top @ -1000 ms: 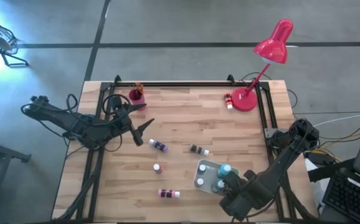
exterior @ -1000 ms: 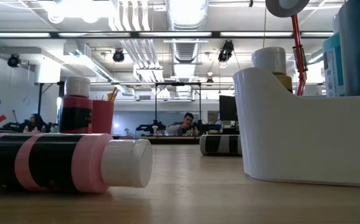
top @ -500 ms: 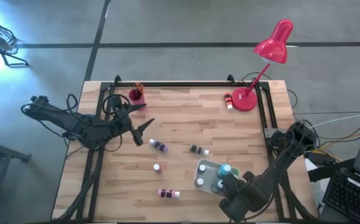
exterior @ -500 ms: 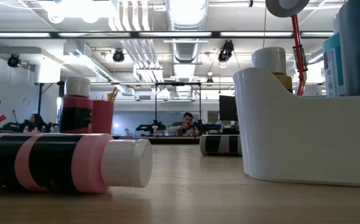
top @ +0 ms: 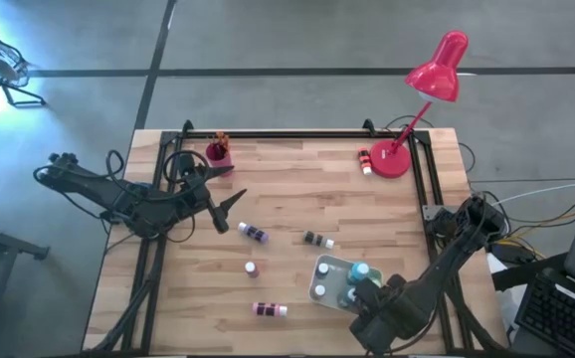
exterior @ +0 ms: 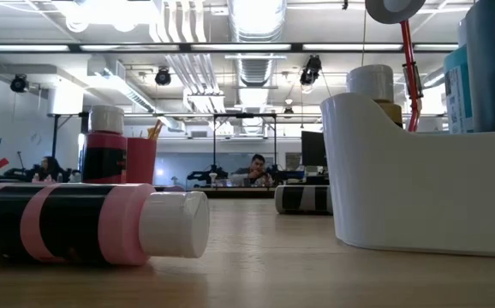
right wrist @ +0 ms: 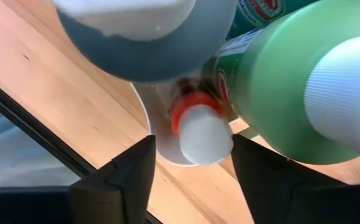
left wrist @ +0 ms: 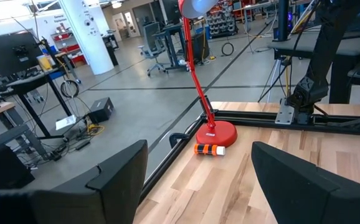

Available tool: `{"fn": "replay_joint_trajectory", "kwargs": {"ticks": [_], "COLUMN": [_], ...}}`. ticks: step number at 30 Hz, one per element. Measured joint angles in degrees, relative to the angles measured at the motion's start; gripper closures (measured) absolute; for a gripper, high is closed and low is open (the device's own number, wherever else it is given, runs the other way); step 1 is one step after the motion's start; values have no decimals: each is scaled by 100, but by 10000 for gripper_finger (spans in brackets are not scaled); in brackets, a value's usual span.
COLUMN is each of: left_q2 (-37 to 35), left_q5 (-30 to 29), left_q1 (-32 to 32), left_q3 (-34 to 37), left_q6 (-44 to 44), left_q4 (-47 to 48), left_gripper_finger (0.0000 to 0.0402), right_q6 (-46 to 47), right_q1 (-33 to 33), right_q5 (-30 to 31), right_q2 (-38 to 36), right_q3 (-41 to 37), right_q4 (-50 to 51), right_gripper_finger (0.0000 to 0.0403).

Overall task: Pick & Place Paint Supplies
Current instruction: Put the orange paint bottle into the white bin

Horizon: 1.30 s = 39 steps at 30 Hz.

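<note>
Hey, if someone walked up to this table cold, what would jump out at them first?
Probably the red desk lamp at the far right corner, leaning out past the table's edge. Next, the white caddy near the front edge, already holding several white-capped bottles, with the right claw right over it. A few paint bottles still lie scattered mid-table, and the left claw waits open at the left side.

No wording can be read in full. The green bottle (right wrist: 279, 93) carries a red-and-white brand mark with letter fragments too cropped to read. The blue bottle (exterior: 492, 68) bears a printed label, its text too small to read.
</note>
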<state>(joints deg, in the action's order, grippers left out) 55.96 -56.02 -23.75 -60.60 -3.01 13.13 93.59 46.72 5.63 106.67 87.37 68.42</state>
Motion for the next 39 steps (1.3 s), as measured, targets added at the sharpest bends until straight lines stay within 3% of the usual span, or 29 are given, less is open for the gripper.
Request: {"fn": "replay_joint_trajectory", "kwargs": {"ticks": [6,12,20,28,34,39], "left_q2": [0,0,0,-1,0,0], "left_q5": [0,0,0,-1,1,1], "left_q1": [0,0,-1,-2,1,0], "left_q3": [0,0,0,0,0,0], "left_q6": [-1,0,0,-1,0,0], "left_q4": [0,0,1,-1,1,2], "left_gripper_finger": [110,110,110,110,110,110], "right_q6": [-330,-843,-1621,-3258,-3916,-4222], "right_q1": [0,-21,-265,-1184,-2231,-2604], "right_q5": [-209,-70,1126,1396,1386,1079], "right_q2": [-11,-57,-66,-67,-72,-222], "right_q3": [231,1070,2272,2633,2562,2540], "right_q4": [20,124,975,1297,1988,2159], "right_gripper_finger": [175,164,173,205,229,247]}}
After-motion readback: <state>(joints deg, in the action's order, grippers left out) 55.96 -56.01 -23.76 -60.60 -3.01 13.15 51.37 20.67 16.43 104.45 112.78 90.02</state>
